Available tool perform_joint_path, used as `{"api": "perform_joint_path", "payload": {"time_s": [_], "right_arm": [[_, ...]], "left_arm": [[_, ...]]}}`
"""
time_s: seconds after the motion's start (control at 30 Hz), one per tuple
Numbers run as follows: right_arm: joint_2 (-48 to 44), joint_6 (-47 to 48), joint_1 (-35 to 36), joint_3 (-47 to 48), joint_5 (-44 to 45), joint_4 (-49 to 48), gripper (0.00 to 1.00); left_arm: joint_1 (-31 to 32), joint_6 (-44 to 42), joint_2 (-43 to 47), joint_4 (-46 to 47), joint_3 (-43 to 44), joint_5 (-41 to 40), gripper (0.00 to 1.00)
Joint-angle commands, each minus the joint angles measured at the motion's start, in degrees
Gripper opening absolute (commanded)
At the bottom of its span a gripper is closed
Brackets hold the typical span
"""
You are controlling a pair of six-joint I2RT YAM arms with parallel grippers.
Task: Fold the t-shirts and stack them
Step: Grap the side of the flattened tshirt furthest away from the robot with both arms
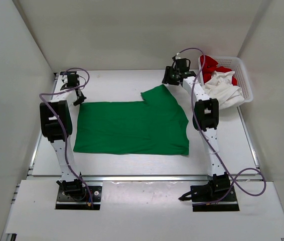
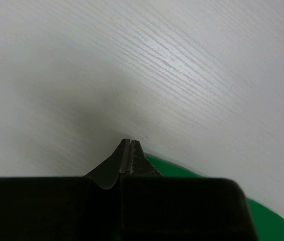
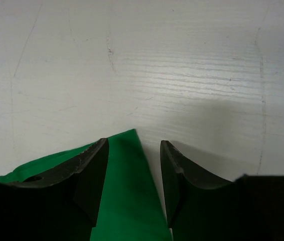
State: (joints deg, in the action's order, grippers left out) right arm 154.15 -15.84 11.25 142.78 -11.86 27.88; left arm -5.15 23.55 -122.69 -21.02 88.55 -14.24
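Note:
The bright green t-shirt (image 1: 132, 128) lies spread flat on the table, one sleeve (image 1: 161, 98) pointing to the back right. My left gripper (image 1: 79, 99) is at the shirt's back left corner. In the left wrist view it (image 2: 131, 142) is shut with that corner between its fingers, and green cloth (image 2: 192, 173) shows beside them. My right gripper (image 1: 167, 80) is at the sleeve's far tip. In the right wrist view it (image 3: 134, 150) is open, with the green sleeve corner (image 3: 127, 196) lying between the fingers on the table. The red t-shirt (image 1: 212, 63) and white t-shirt (image 1: 223, 89) lie crumpled in the basket.
A white plastic mesh basket (image 1: 246, 83) stands at the back right, behind the right arm. White walls close in the table on three sides. Bare table (image 1: 117, 85) lies behind the green shirt and along the front edge.

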Motion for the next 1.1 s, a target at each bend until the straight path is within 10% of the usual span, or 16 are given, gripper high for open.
{"api": "perform_joint_path", "payload": {"time_s": [0.0,0.5,0.8,1.07], "right_arm": [[0.5,-0.7,0.3,0.8,-0.3,-3.0,0.43],[4.2,-9.7,-1.2,3.5,-8.4,1.0,0.39],[7.7,-13.4,-2.4,7.9,-13.9,0.6,0.02],[4.5,-13.3,-3.8,18.7,-16.5,6.6,0.0]], "left_arm": [[0.2,0.4,5.4,1.1,-0.8,0.8,0.0],[0.2,2.5,9.9,3.2,-3.1,4.3,0.0],[-0.4,2.4,9.7,3.4,-3.9,5.2,0.0],[-1.5,3.5,12.1,6.0,-7.0,6.7,0.0]]}}
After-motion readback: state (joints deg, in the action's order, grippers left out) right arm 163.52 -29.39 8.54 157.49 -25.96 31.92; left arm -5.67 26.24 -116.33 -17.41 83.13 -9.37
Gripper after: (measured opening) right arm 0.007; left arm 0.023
